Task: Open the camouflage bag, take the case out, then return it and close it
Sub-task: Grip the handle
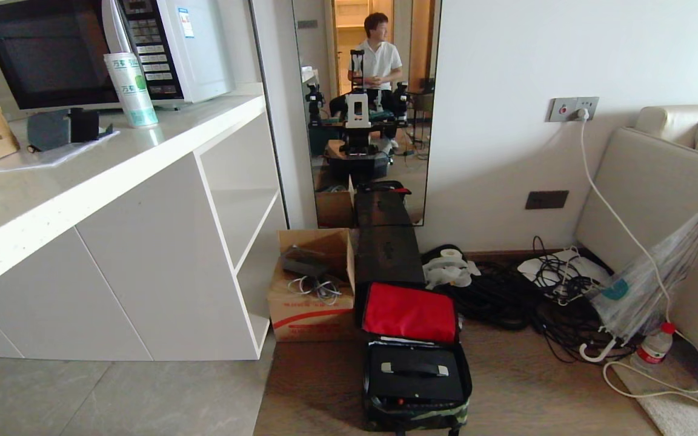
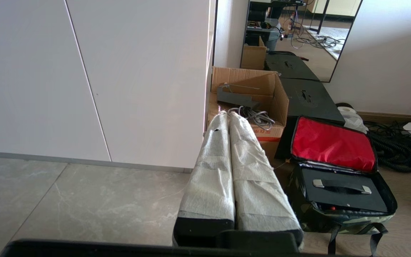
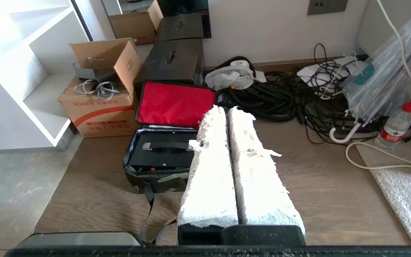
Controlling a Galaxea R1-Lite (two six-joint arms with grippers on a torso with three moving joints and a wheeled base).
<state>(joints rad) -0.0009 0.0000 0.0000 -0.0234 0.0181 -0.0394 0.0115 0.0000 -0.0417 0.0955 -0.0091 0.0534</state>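
Observation:
The camouflage bag (image 1: 412,418) lies on the wooden floor in front of me, its lid flipped up with the red lining (image 1: 409,312) showing. Inside it rests the black case (image 1: 414,376), handle on top. Both wrist views show the bag (image 2: 348,218) (image 3: 155,180) and the case (image 2: 344,194) (image 3: 162,157) too. My left gripper (image 2: 228,115) hangs shut and empty, short of the bag and to its left. On the bag's other side my right gripper (image 3: 223,109) is also shut and empty. Neither arm shows in the head view.
A taller black box (image 1: 388,253) stands behind the bag, a cardboard box (image 1: 312,284) with cables to its left beside a white cabinet (image 1: 143,254). Coiled cables (image 1: 525,297), an umbrella (image 1: 646,290), a water bottle (image 1: 655,346) and a sofa (image 1: 676,200) fill the right. A person shows in the mirror (image 1: 364,109).

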